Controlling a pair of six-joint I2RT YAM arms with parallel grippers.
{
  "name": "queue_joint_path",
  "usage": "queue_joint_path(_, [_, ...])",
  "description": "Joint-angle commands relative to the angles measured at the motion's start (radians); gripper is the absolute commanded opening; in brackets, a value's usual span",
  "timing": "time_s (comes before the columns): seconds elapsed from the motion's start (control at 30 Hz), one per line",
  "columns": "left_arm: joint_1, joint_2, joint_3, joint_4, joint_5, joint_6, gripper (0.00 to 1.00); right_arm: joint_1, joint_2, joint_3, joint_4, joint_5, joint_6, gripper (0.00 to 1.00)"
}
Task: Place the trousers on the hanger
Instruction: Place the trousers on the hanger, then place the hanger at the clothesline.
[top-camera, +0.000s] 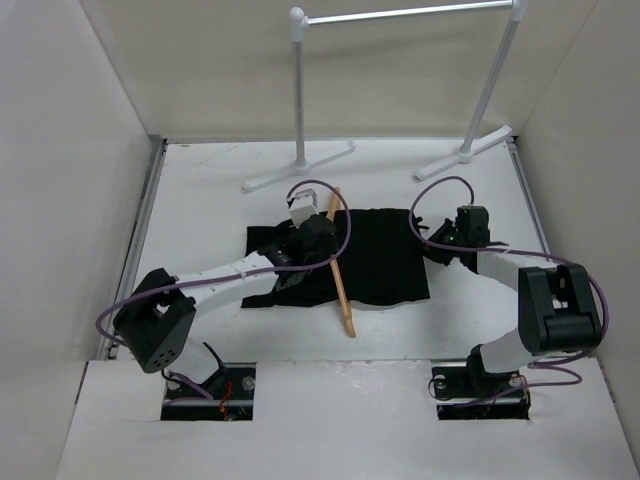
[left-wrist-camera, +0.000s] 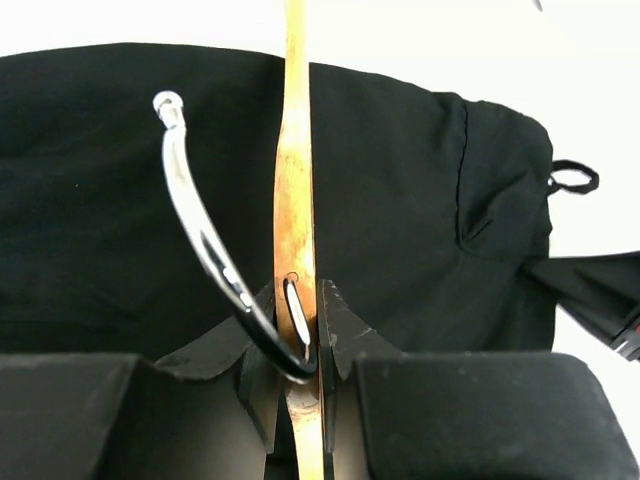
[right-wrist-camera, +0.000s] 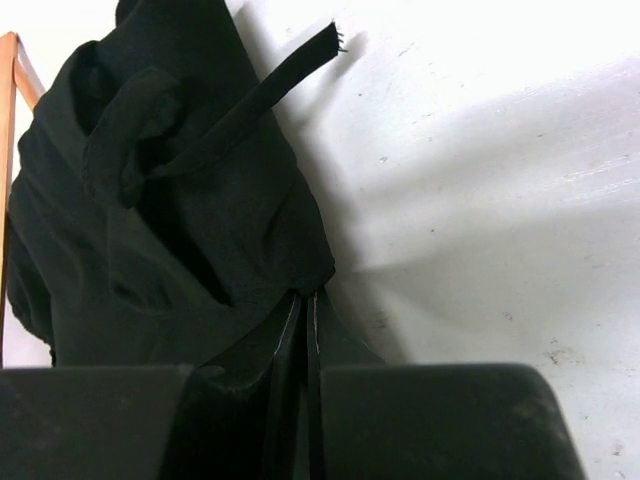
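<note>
The black trousers (top-camera: 380, 255) lie folded flat in the middle of the table. Across their middle runs the tan wooden hanger (top-camera: 341, 275), seen edge-on from far to near. My left gripper (top-camera: 315, 238) is shut on the hanger at its top. In the left wrist view the jaws (left-wrist-camera: 298, 305) pinch the wood (left-wrist-camera: 294, 180) just where the metal hook (left-wrist-camera: 195, 225) is set in, with the trousers (left-wrist-camera: 420, 200) beneath. My right gripper (top-camera: 445, 245) is at the cloth's right edge. There it (right-wrist-camera: 303, 298) is shut on a bunched fold of the trousers (right-wrist-camera: 190, 230).
A pale metal rail stand (top-camera: 400, 14) rises at the back, with its two feet (top-camera: 300, 166) (top-camera: 464, 154) on the table beyond the trousers. White walls close in the left, right and back. A loose fabric strap (right-wrist-camera: 290, 68) sticks up from the bunched cloth.
</note>
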Motion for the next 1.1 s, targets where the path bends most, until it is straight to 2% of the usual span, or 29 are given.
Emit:
queue_joint_path(0.0, [-0.009, 0.012, 0.079, -0.101, -0.058, 0.104, 0.01, -0.002, 0.007, 0.011, 0.049, 0.036, -0.004, 0.09])
queue_joint_path(0.17, [-0.02, 0.022, 0.136, -0.147, -0.084, 0.203, 0.01, -0.002, 0.02, 0.03, 0.039, 0.048, -0.001, 0.09])
queue_joint_path(0.33, [-0.023, 0.008, 0.158, -0.148, -0.089, 0.21, 0.01, 0.001, 0.013, 0.033, 0.036, 0.053, 0.002, 0.13])
queue_joint_path(0.37, [-0.027, 0.003, 0.17, -0.153, -0.091, 0.21, 0.0, 0.004, 0.009, 0.031, 0.036, 0.054, 0.004, 0.18])
queue_joint_path(0.5, [-0.047, -0.039, 0.256, -0.176, -0.121, 0.214, 0.0, 0.023, -0.083, 0.03, -0.015, 0.054, -0.001, 0.49])
queue_joint_path(0.63, [-0.049, -0.086, 0.394, -0.242, -0.125, 0.222, 0.0, 0.064, -0.287, 0.08, -0.151, 0.068, -0.062, 0.61])
queue_joint_path(0.87, [-0.064, -0.099, 0.67, -0.378, -0.097, 0.306, 0.0, 0.214, -0.588, 0.312, -0.397, 0.05, -0.163, 0.68])
queue_joint_path(0.97, [-0.07, -0.078, 0.777, -0.43, -0.072, 0.338, 0.0, 0.299, -0.623, 0.428, -0.425, 0.041, -0.154, 0.69])
queue_joint_path(1.07, [-0.069, -0.043, 0.868, -0.47, -0.023, 0.343, 0.0, 0.424, -0.58, 0.505, -0.373, 0.037, -0.141, 0.71])
